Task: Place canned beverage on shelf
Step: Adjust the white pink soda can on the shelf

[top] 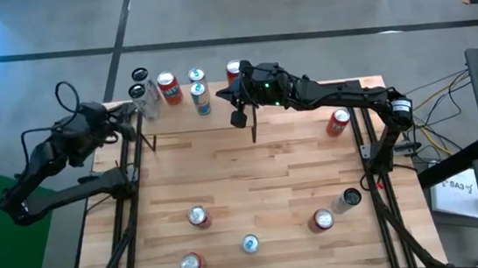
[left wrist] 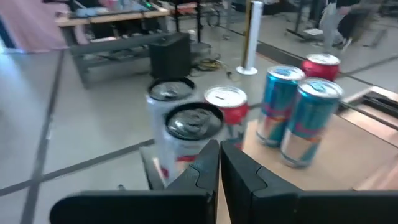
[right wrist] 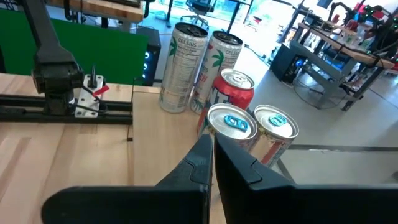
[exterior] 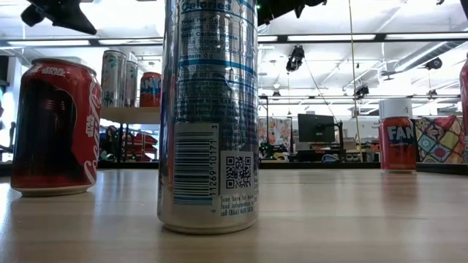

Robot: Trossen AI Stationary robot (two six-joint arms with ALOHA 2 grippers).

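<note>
The shelf (top: 219, 109), a narrow light-wood board raised on thin black uprights, runs along the far edge of the table (top: 251, 172) and carries a cluster of cans at its left part: two tall pale cans (top: 139, 91) at the left end, a red and white can (top: 168, 86) next to them, two blue cans (top: 199, 98) to its right, and a red can (top: 233, 70) farther right, close by the right arm. The right gripper (right wrist: 212, 155) hovers over the shelf just beside the blue cans, its fingers pressed together and holding nothing. The left gripper (left wrist: 220, 163) sits at the shelf's left end facing the tall pale cans, its fingers likewise pinched together and empty. On the tabletop, a red can (top: 337, 122) stands near the right edge, well apart from the shelf cluster. Toward the near side stand a red can (top: 198, 216), another red can (top: 191, 263), a blue can (top: 250, 244), a red can (top: 321, 220) and a tall dark can (top: 349, 199) just beside it.
</note>
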